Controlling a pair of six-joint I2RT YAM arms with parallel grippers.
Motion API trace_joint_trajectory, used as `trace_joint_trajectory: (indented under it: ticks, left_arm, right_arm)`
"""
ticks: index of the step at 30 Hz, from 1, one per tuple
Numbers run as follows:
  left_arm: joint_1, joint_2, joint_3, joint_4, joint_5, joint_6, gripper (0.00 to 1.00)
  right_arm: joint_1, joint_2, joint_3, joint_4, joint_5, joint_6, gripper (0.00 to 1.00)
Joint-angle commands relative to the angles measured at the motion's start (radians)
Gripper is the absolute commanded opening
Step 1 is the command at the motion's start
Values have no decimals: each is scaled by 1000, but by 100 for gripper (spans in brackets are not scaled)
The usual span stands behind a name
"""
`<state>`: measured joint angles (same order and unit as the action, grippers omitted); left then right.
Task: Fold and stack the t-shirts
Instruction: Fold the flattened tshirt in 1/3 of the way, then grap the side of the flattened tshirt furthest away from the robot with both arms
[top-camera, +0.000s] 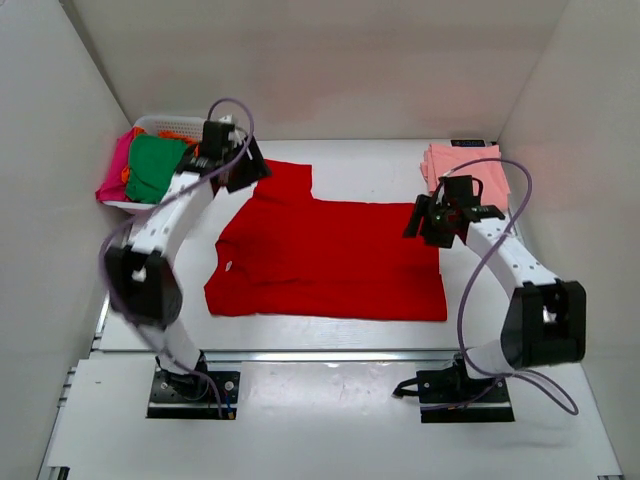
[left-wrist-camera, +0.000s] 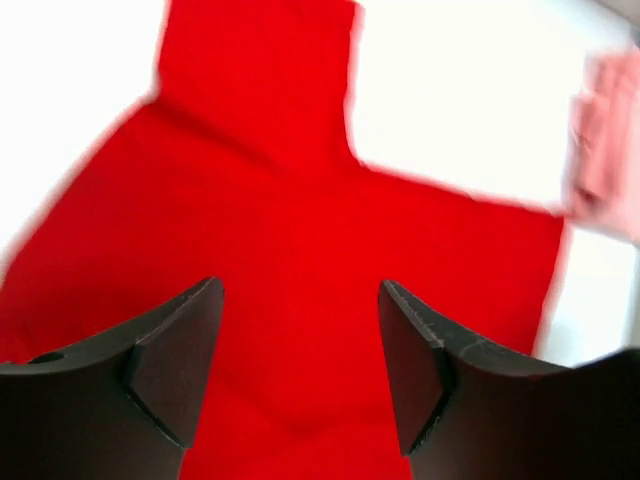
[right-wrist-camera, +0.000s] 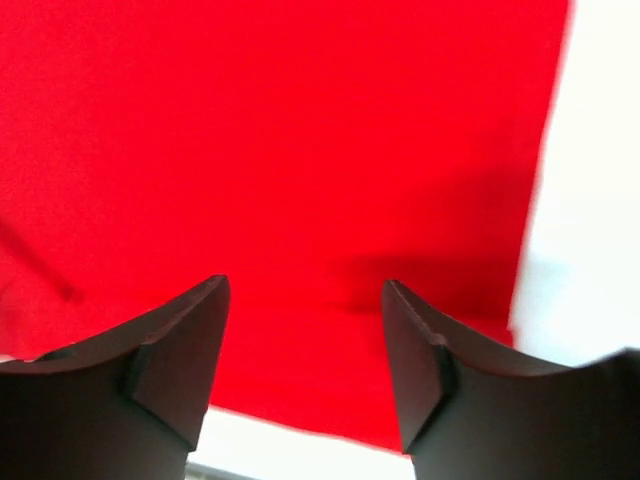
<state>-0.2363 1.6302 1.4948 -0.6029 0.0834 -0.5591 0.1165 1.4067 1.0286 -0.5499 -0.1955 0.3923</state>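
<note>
Red tee (top-camera: 330, 262) lies flat at frame centre on the surface, long axis left-right, collar left, hem right; left fingers (top-camera: 246, 170) hover spread and empty over its upper-left sleeve, right fingers (top-camera: 427, 222) likewise spread and empty above the hem's upper-right corner.

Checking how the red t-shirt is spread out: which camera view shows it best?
The top external view: the whole red t-shirt shows, spread out on the table. The left wrist view catches one sleeve and part of the body, blurred. The right wrist view shows only a close red patch with two edges.
</note>
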Motion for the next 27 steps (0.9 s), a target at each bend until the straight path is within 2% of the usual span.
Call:
trace_joint_trajectory:
  ticks: [1, 4, 7, 8, 10, 12, 17, 21, 27]
  left_arm:
    - [52, 243, 242, 28, -69, 62, 74]
    - [81, 423, 442, -21, -82, 83, 74]
    - [100, 693, 777, -70, -103, 93, 75]
    - [103, 735, 897, -93, -100, 99, 75]
    - [111, 899, 1058, -109, -99, 100, 76]
    - [106, 980, 1139, -106, -99, 103, 77]
    - [88, 984, 981, 5, -112, 108, 81]
    - [61, 1057, 1076, -55, -65, 119, 84]
    - [54, 1082, 1059, -52, -8, 97, 84]
  right_arm:
    - [-32, 72, 60, 103, 119, 14, 62]
    - [-55, 116, 80, 157, 172, 31, 64]
    - [-78, 187, 100, 197, 174, 34, 64]
    - [-87, 205, 119, 199, 182, 34, 64]
    - [-95, 236, 132, 205, 182, 34, 63]
    - [-91, 264, 151, 217, 185, 20, 63]
    - [-95, 324, 182, 214, 195, 10, 62]
    - [-104, 342, 180, 234, 188, 5, 62]
    - [-115, 360, 174, 246, 176, 13, 62]
